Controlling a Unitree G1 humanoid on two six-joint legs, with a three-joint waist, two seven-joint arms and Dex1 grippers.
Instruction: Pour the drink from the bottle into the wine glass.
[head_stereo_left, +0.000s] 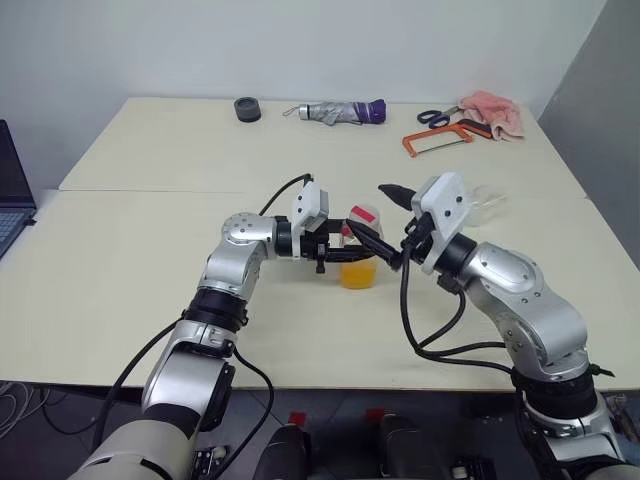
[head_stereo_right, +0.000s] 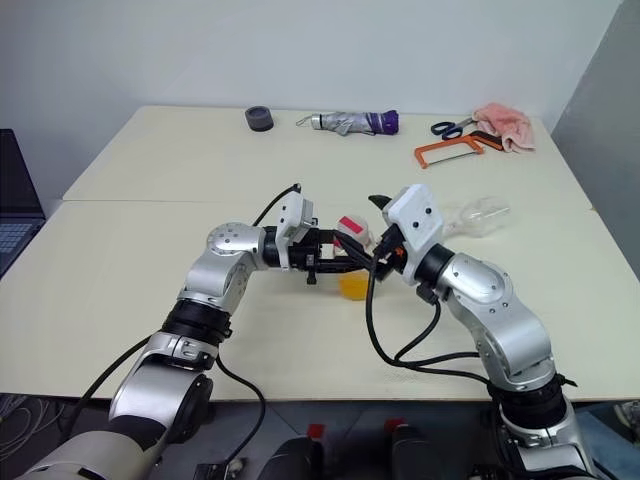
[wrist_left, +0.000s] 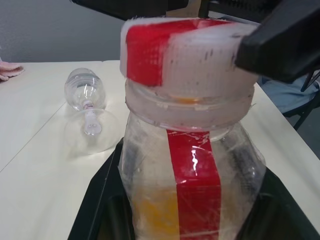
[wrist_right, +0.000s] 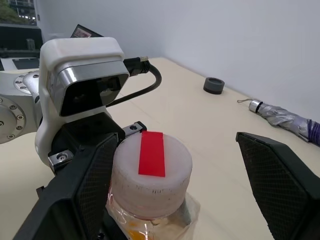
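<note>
Fingers of the left gripper (head_stereo_left: 345, 252) clamp the bottle (head_stereo_left: 359, 256) steady; right gripper (wrist_right: 175, 190) spread wide around its cap (wrist_right: 151, 172), presumably to unscrew.

Readable text: none on anything in view.
Bottle (wrist_left: 192, 175) label: plain red strip, no lettering or numbers.
Bottle cap (wrist_right: 151, 170): plain red tape patch, no print.
Brands, signs: none legible on the desk (head_stereo_left: 150, 250) items.
</note>
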